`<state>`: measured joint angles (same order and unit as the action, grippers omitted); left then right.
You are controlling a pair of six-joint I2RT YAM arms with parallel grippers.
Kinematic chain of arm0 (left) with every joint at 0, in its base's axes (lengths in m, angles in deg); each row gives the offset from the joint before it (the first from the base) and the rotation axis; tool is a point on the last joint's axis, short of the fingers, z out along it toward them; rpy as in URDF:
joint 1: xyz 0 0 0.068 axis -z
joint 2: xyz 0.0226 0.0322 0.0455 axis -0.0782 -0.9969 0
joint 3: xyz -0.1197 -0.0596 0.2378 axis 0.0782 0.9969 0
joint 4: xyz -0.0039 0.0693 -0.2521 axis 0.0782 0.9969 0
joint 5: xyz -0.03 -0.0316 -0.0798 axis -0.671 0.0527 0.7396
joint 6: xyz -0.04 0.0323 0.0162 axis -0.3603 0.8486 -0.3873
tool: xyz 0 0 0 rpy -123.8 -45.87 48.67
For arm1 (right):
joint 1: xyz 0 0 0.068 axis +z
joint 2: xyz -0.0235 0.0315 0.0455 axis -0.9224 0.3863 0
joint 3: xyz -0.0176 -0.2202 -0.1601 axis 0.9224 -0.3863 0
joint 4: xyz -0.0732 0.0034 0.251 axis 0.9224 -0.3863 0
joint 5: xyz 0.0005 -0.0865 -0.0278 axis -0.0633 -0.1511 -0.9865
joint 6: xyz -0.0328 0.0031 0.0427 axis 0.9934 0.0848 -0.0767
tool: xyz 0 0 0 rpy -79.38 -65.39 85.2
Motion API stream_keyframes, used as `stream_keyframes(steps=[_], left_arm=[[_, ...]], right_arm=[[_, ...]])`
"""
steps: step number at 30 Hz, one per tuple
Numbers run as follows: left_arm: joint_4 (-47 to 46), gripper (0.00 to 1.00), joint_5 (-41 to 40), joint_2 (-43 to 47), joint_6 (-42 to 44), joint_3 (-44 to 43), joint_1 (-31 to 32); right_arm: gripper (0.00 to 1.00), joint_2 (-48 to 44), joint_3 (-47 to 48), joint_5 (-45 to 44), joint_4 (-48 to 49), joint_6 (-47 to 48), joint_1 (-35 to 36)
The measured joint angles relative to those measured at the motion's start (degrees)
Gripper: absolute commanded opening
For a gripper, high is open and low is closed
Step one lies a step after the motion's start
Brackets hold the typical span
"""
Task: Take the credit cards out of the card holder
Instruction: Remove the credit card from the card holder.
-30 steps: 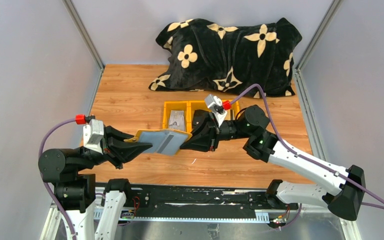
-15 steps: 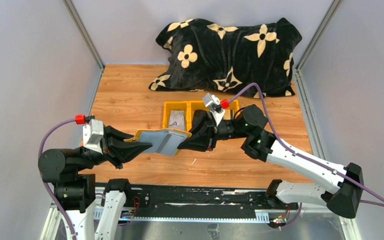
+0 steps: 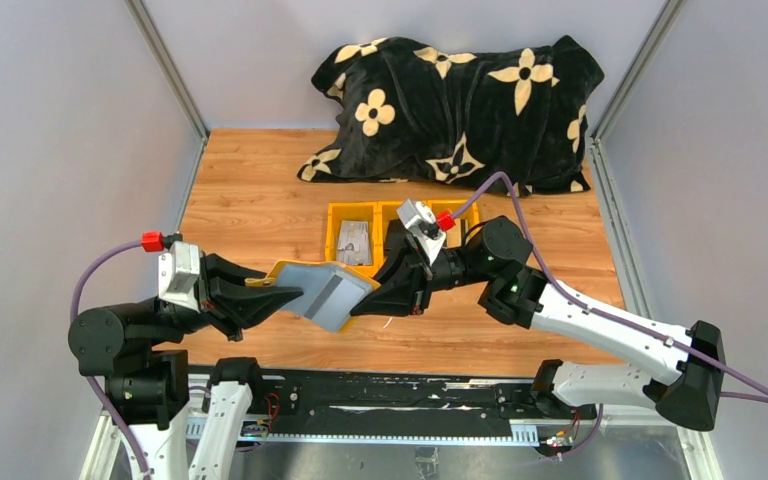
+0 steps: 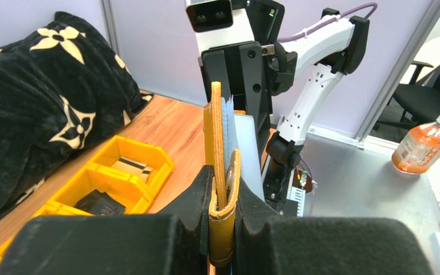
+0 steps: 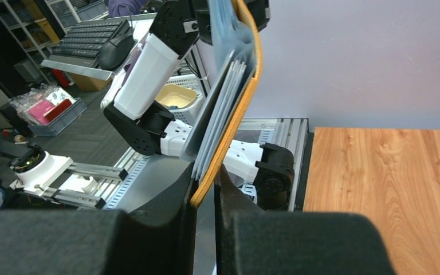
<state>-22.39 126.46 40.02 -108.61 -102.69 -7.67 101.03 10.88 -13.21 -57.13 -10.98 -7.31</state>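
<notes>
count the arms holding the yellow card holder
2: the left fingers clamp one end of the card holder; the right fingers pinch the opposite end. None hidden.

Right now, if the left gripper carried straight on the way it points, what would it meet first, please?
Probably the right gripper: it roughly faces the left gripper, and both clamp opposite ends of the card holder held between them, so the holder would buckle before they touched.
</notes>
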Motion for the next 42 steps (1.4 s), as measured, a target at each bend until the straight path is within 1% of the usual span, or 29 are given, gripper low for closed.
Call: stream_keyframes(steps=[6, 10, 16, 23, 24, 25, 28, 32, 33, 35, 36, 37, 39, 41, 42], left_arm=[[-0.6, 0.00, -0.1, 0.0, -0.8, -0.2, 0.0], [-1.5, 0.00, -0.4, 0.0, -1.7, -0.3, 0.0], [-3.2, 0.00, -1.7, 0.0, -3.2, -0.3, 0.0], [-6.1, 0.00, -3.3, 0.0, -5.3, -0.4, 0.0], [-6.4, 0.00, -3.5, 0.0, -5.5, -0.4, 0.0], [-6.8, 0.00, -3.7, 0.0, -5.8, -0.4, 0.0], [-7.4, 0.00, -4.0, 0.0, -6.1, -0.4, 0.0], [-7.4, 0.00, -4.2, 0.0, -5.7, -0.4, 0.0], [-7.2, 0.00, -4.2, 0.0, -5.1, -0.4, 0.0], [-6.2, 0.00, -4.0, 0.0, -3.9, -0.5, 0.0], [-5.4, 0.00, -3.8, 0.0, -3.1, -0.6, 0.0], [-4.3, 0.00, -3.4, 0.0, -2.4, -0.6, 0.0], [-2.3, 0.00, -3.0, 0.0, -0.8, -0.7, 0.0], [-0.8, 0.01, -2.9, 0.0, 0.6, -0.7, 0.0], [0.1, 0.09, -3.0, 0.0, 1.5, -0.8, 0.0]], right_arm=[[0.04, 0.0, 0.3, -0.5, 0.6, 0.8, 2.3], [0.00, -0.3, 0.4, -2.6, 0.4, 1.5, 2.8], [0.00, -2.3, 0.4, -10.1, -2.8, 4.7, 4.3], [0.00, -4.2, 0.3, -20.0, -4.1, 9.1, 6.6], [0.02, -4.3, 0.3, -20.9, -4.1, 9.6, 6.9], [0.05, -4.5, 0.3, -22.7, -4.1, 10.5, 7.3], [0.15, -4.5, 0.3, -24.6, -4.1, 11.3, 8.0], [0.28, -3.2, 0.9, -26.7, -4.1, 10.8, 8.1], [0.32, -2.4, 1.6, -27.9, -4.0, 10.1, 8.0], [0.37, -1.2, 2.0, -29.4, -3.8, 8.7, 8.0], [0.37, -0.6, 2.0, -30.3, -3.6, 8.0, 8.0], [0.36, 0.0, 2.0, -30.9, -3.2, 7.0, 8.0], [0.30, 0.8, 2.0, -31.1, -2.1, 5.4, 8.1], [0.19, 1.3, 2.0, -31.1, -1.0, 4.0, 8.1], [0.12, 1.5, 2.0, -31.0, -0.5, 3.3, 8.1]])
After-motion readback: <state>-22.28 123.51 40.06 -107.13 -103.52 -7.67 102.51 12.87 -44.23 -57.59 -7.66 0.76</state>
